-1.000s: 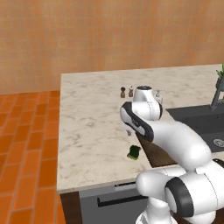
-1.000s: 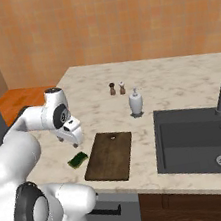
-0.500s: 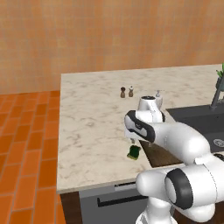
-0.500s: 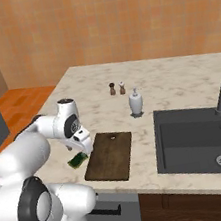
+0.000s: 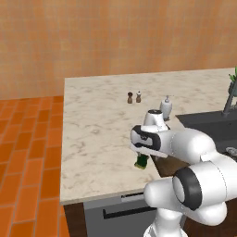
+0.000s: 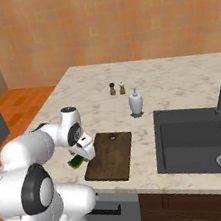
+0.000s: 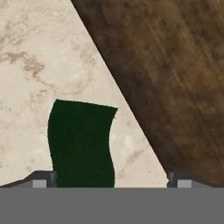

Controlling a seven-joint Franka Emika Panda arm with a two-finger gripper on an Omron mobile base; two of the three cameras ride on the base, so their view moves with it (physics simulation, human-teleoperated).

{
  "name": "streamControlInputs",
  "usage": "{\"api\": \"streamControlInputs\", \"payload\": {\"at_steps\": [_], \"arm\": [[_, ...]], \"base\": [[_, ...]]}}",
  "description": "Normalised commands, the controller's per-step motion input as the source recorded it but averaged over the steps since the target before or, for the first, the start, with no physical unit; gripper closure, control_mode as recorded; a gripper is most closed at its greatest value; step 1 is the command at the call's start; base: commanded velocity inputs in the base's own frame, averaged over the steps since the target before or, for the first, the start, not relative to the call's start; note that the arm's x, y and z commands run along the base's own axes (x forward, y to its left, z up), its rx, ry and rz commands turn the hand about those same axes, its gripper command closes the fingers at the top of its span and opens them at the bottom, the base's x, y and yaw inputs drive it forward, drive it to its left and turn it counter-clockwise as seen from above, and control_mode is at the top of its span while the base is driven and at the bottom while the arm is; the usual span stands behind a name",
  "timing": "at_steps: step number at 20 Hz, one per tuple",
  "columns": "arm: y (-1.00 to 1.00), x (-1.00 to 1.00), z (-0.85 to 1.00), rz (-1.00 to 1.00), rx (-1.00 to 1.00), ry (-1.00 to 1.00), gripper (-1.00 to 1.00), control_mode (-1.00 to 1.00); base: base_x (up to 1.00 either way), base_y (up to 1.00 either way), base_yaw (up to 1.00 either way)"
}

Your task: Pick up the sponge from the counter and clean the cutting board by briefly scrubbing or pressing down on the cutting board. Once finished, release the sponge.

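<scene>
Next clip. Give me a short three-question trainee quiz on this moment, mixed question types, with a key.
1. True or false: the sponge lies on the cutting board.
2. Multiple choice: in the right base view, what stands closest to the sink? A) the soap dispenser B) the two shakers C) the sponge
3. Short answer: in the hand view, where is the sponge relative to the gripper?

Key
1. False. It lies on the counter, beside the board's edge and apart from it.
2. A.
3. Off centre: it sits just inside one fingertip, with bare counter between it and the other, so the open fingers straddle it unevenly.
</scene>
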Motion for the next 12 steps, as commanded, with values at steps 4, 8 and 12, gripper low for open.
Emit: {"api": "streamControlInputs", "payload": {"at_steps": [4,8,12], "arm": [[0.18,0.33,-0.19,0.0,0.0,0.0,-1.0,-1.0],[0.1,0.16,-0.27,0.0,0.0,0.0,-1.0,-1.0],[0.0,0.01,-0.34,0.0,0.0,0.0,-1.0,-1.0]], "base": [[0.0,0.0,0.0],[0.0,0.0,0.0],[0.0,0.0,0.0]]}}
